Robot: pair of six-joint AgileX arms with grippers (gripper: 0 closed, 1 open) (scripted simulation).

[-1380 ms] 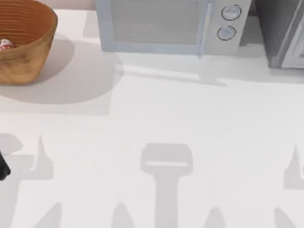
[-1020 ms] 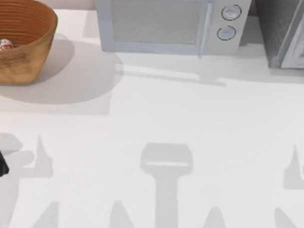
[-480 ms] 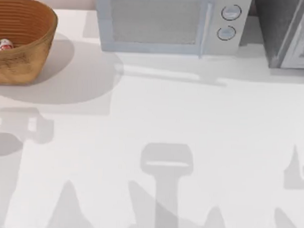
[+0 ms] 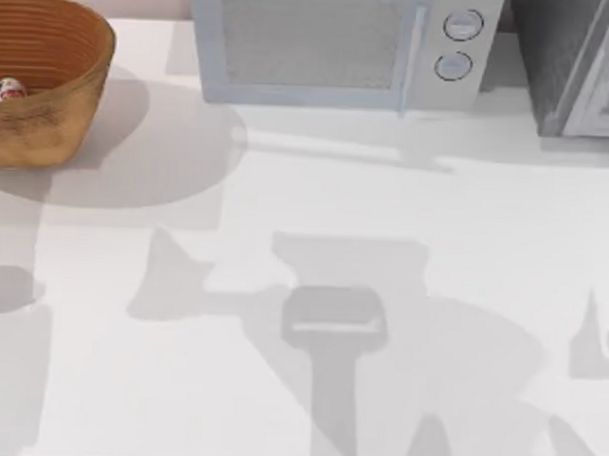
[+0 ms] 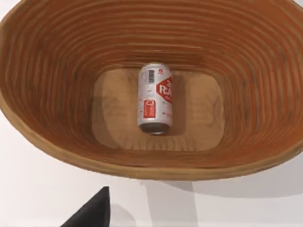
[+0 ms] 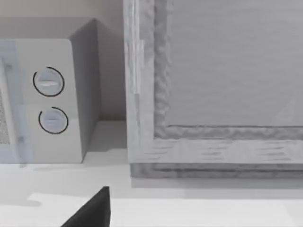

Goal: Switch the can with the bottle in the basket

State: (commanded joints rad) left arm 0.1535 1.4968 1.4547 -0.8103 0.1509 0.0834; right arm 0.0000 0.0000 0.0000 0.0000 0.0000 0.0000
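At the desk's far left corner sits the basket (image 4: 49,89), and the can (image 5: 155,98) lies on its side on the basket floor, untouched. Judging from this, nothing of the swap is done: the can must come out, and the bottle go in. Whether either pincer is apart or together, I cannot tell.

Top view: from above, straight down on the white table (image 4: 385,211), basket (image 4: 48,109) at far left, microwave (image 4: 331,49) along the far edge. Left wrist view: close over the basket (image 5: 57,137), down into its floor — shared with the top view. Right wrist view: low, near, level — facing the microwave's dials (image 6: 49,99), likewise shared with the top view.
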